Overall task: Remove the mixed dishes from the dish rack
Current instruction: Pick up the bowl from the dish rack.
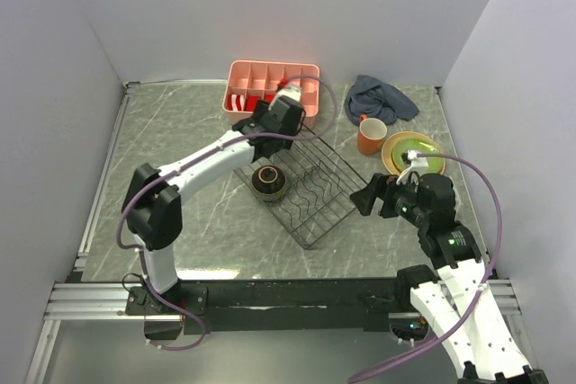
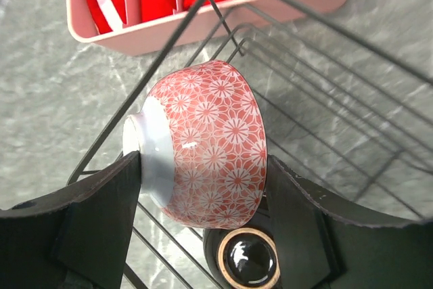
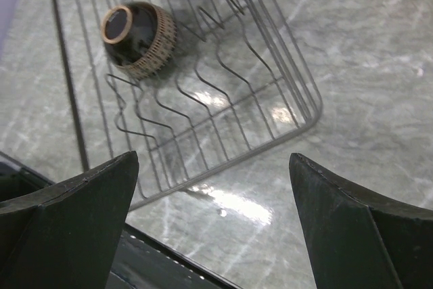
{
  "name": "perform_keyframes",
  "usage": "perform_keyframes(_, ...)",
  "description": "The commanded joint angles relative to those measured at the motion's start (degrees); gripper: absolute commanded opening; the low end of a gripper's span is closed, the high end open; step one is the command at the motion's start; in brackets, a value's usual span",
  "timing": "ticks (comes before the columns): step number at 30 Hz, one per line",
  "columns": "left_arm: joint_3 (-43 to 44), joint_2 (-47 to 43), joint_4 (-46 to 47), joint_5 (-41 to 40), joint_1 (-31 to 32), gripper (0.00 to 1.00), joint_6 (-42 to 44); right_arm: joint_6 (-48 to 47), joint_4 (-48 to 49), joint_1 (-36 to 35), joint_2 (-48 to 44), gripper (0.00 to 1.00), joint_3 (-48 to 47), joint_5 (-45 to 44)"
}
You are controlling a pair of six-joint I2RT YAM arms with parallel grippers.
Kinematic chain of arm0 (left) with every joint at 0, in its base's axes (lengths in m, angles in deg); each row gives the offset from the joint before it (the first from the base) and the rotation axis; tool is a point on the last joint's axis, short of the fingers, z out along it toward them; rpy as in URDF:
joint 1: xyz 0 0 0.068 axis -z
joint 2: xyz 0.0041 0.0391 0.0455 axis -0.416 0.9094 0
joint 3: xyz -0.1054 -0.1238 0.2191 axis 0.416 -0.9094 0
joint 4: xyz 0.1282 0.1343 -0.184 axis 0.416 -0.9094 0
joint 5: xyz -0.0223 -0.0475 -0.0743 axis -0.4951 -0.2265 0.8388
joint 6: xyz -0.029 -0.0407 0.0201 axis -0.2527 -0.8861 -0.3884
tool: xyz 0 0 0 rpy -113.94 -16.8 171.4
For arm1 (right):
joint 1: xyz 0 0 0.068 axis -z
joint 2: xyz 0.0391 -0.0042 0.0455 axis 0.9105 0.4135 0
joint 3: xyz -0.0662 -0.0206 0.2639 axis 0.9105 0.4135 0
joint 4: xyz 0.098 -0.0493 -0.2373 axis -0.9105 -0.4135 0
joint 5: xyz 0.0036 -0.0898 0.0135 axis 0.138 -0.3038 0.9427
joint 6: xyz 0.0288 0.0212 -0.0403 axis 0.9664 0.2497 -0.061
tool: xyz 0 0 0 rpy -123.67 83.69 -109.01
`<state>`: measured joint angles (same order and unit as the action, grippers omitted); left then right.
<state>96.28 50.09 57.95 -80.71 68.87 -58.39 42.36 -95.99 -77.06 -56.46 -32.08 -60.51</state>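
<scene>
While above the dish rack, left tool tight on the pink flowered bowl, right tool apart.

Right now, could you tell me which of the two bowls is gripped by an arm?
The pink flowered bowl, clamped in the left gripper; the dark brown bowl lies free in the rack.

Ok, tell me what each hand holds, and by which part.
Left hand: pink floral bowl, pinched between foot and rim. Right hand: nothing.
</scene>
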Motion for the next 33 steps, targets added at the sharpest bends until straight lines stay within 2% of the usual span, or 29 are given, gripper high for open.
perform_keyframes(1, 1.2, -7.4, 1.0, 8.4, -2.6, 0.35, -6.9, 2.7, 7.5, -0.2, 1.2, 1.0, 0.1, 4.5)
perform_keyframes(12, -5.2, -16.7, 4.0, 26.8, -10.4, 0.36, -18.1, 14.1, 25.8, -0.3, 8.1, 1.0, 2.9, 12.5)
perform_keyframes(20, -14.5, -24.2, 10.8, 39.3, -14.2, 0.36, -26.5, 23.1, 39.2, -0.8, 16.8, 1.0, 3.9, 16.3)
perform_keyframes(33, -26.3, -35.8, 23.7, 48.9, -15.9, 0.37, -38.3, 28.8, 52.8, -6.4, 32.0, 0.99, -1.5, 17.5)
